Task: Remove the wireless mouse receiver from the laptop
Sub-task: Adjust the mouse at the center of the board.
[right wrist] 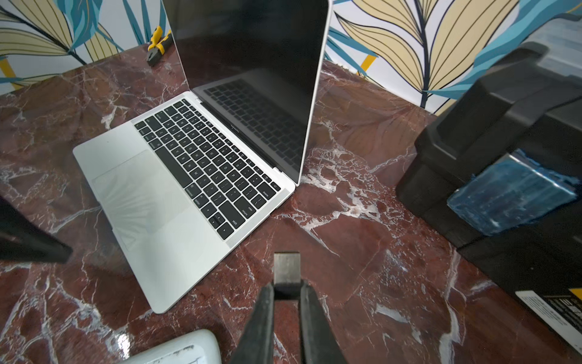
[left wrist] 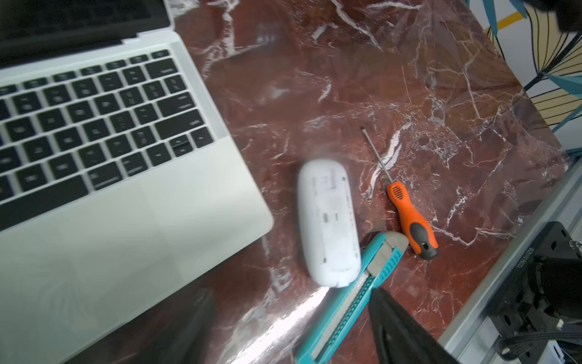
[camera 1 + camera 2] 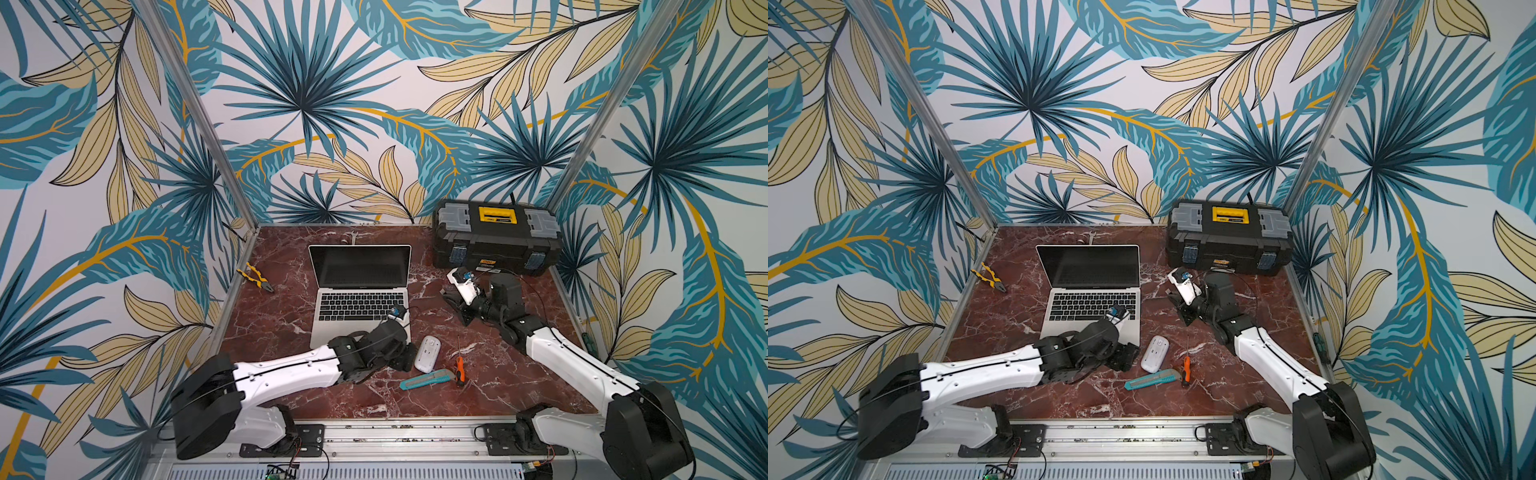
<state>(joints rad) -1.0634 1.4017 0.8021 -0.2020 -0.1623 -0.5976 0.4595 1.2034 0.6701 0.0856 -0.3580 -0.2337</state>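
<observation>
Right pincer (image 1: 286, 288) pinches the small metal receiver (image 1: 286, 266) clear of the laptop (image 3: 359, 291), open mid-frame on the desk (image 3: 282, 299) in both top views, left pincer (image 2: 289, 293) spread beside the white mouse (image 2: 327, 220)

L tool (image 2: 289, 301) jaws apart, arm low; R tool (image 1: 286, 290) pinched on receiver (image 1: 286, 268), arm extended.

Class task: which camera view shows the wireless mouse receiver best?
The right wrist view: the receiver juts out, close and sharp, from the shut right end effector. In both top views it is too small to make out; the left wrist view misses it.
</observation>
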